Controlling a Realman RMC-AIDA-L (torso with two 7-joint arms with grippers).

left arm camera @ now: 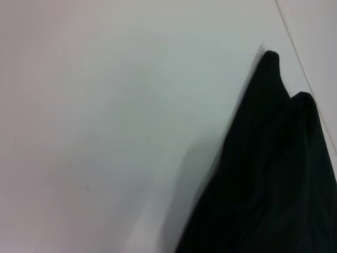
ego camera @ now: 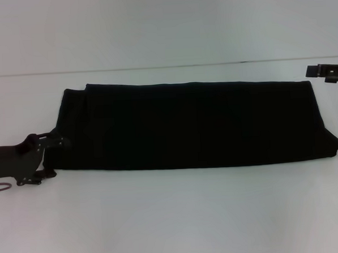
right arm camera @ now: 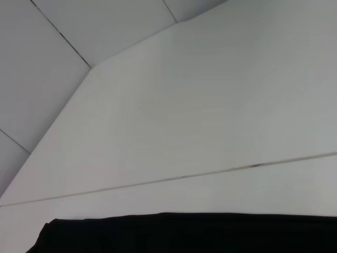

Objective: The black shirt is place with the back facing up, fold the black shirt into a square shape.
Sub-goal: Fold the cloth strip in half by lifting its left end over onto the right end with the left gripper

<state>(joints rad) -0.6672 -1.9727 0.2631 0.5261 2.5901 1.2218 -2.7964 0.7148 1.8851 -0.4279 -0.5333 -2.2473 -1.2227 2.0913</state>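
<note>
Your black shirt point(ego camera: 186, 125) lies across the middle of the white table point(ego camera: 174, 217), already folded into a long flat band that runs from your left side to your right. Its near edge is fairly straight; at the left end a second layer peeks out as a small step along the far corner, and the right end flares a little toward the near corner.

Your left gripper point(ego camera: 46, 155) sits low at the shirt's left end, right at the near corner of the cloth, its dark frame overlapping the fabric edge in the head view. It is spread open and does not have hold of the cloth. The left wrist view gives you only two rounded folds of the shirt point(left arm camera: 274, 174) lying on the bare table.

Your right gripper point(ego camera: 328, 71) hangs off the far right corner of the shirt, close beside it but apart from the cloth; its opening cannot be told. The right wrist view shows just a strip of the shirt's edge point(right arm camera: 200, 234) and a seam in the table
</note>
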